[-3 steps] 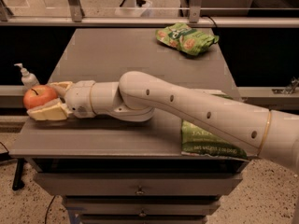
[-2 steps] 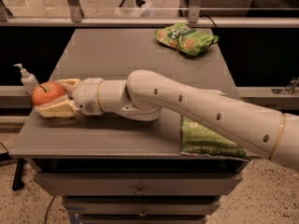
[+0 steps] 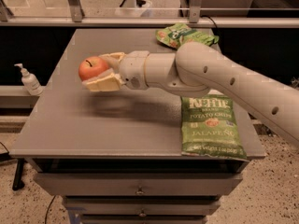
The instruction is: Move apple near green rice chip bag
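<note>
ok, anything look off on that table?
Only the jalapeño chip bag: its front edge seems to overhang the table edge. The gripper holds the apple cleanly above the tabletop.

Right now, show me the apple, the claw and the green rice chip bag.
apple (image 3: 93, 68): camera view, middle of its red skin.
claw (image 3: 96, 71): camera view, left of centre, midway between its jaws, which are shut on the apple.
green rice chip bag (image 3: 183, 35): camera view, centre of its crumpled front.
</note>
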